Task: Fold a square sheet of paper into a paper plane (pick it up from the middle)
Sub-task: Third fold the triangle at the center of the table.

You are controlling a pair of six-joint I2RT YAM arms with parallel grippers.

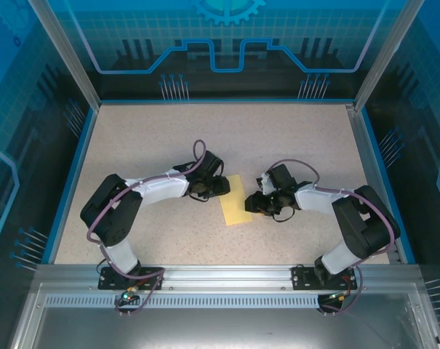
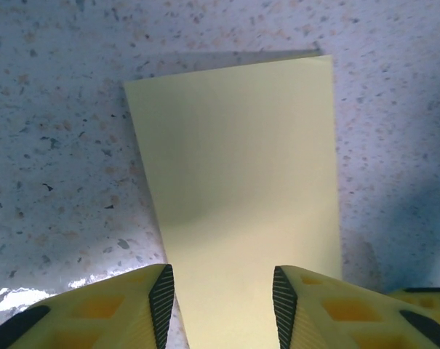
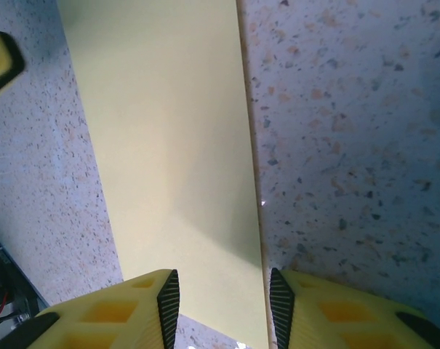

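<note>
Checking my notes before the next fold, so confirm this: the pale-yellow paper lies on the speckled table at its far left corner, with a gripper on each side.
Wrong on the place. The top external view shows the pale-yellow paper near the middle of the speckled table, not at its far left corner. The left gripper and right gripper do flank it.

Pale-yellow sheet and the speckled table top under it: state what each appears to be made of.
Flat pale-yellow sheet: probably thin paper, matte; it lies flat with crisp straight edges, a hairline shadow and no glare. Speckled beige table top: seemingly a hard stone-effect laminate or composite, smooth and slightly glossy; dark and tan flecks, with one bright glare patch.
</note>
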